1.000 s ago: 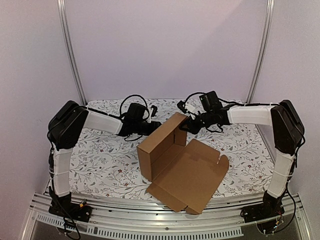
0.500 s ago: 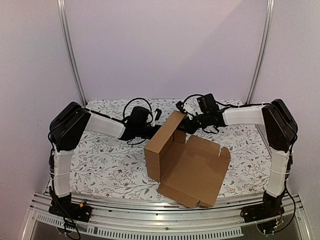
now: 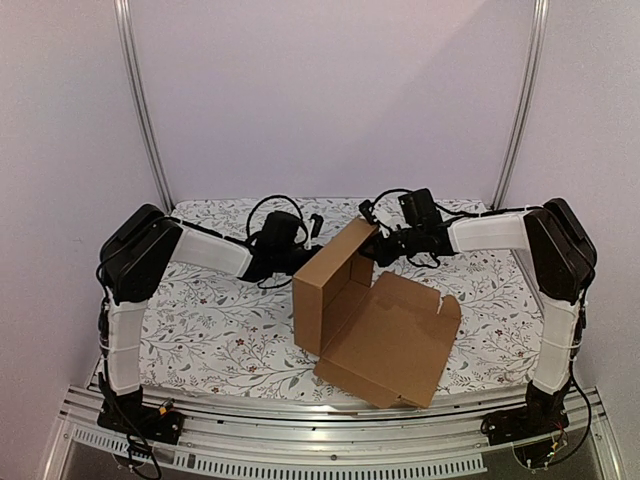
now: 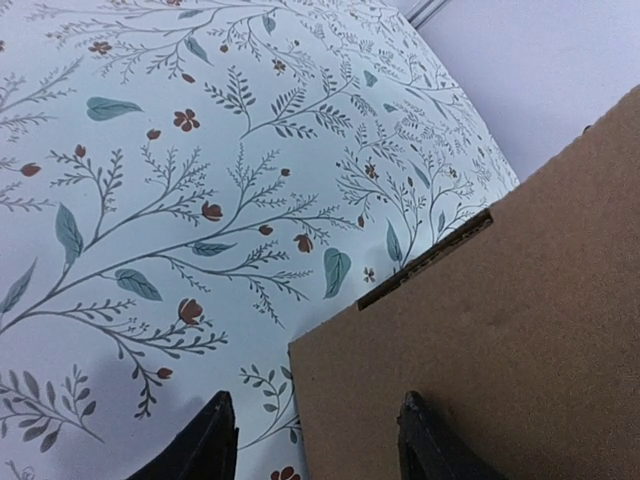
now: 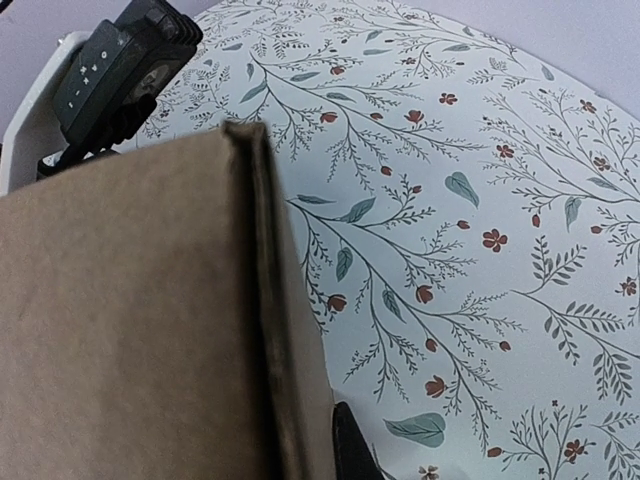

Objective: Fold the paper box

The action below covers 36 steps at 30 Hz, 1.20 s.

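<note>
Box (image 3: 385, 335): mid-table (image 3: 200, 320), toward the near edge; one wall stands, the lid panel lies flat beside it.
Right gripper (image 3: 376, 245): pinched on the standing wall's far top corner, which probably keeps it upright for you.
Left gripper (image 4: 315, 425): fingers apart either side of that wall's outer edge; you'd call it bracing, not gripping.
Look: plain brown corrugated card, unprinted, with notched tabs.

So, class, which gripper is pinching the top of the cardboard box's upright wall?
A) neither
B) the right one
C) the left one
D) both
B: the right gripper is closed on the far top corner of the paper box, while the left gripper stands with its jaws open beside the box, pinching nothing.
</note>
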### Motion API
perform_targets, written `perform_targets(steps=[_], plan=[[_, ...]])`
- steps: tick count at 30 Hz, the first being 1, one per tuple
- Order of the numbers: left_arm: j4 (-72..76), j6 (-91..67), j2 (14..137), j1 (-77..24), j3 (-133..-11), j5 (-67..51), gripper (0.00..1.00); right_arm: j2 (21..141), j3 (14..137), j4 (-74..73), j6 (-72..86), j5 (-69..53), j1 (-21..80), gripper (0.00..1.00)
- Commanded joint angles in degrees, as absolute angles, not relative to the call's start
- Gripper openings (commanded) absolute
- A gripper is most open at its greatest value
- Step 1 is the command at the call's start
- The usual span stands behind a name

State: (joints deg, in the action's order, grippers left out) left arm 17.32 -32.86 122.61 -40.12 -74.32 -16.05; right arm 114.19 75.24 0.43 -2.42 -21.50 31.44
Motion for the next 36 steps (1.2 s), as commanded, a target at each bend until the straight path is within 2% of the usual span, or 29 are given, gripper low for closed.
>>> perform_targets(steps=[1,5,9,19,21,22,24,34,36], plan=[[18.99,-33.76,122.72,-44.48,-75.71,-20.79,0.55,114.71,73.61,-2.44,2.01,-14.87,31.55,0.05],[20.49,-36.34,122.83,-44.85,-75.79,-24.53,0.54,114.20,73.64,-2.55,3.40,-12.59,31.49,0.06],[25.54,-40.05,122.78,-45.31,-74.30,-27.51,0.53,113.16,75.03,-5.17,5.24,-15.52,31.54,0.11],[24.24,-40.24,112.02,-38.42,-59.77,-16.57,0.57,105.18,78.51,-24.26,-9.10,-14.12,30.90,0.13],[24.26,-39.69,110.13,-37.50,-56.75,-14.99,0.58,104.63,79.49,-27.37,-11.25,-14.01,30.94,0.20],[24.26,-39.38,109.30,-37.12,-55.35,-14.45,0.58,104.73,80.00,-28.70,-11.80,-14.05,30.94,0.28],[24.18,-38.77,107.81,-36.56,-52.76,-13.49,0.58,105.36,80.94,-30.63,-12.70,-13.77,30.95,0.33],[25.60,-37.42,105.93,-36.29,-50.35,-16.07,0.58,108.40,77.60,-27.28,-13.50,-13.36,30.39,0.35],[26.53,-37.70,107.94,-36.30,-52.41,-17.90,0.58,108.50,75.35,-23.82,-13.25,-17.93,28.37,0.34]])
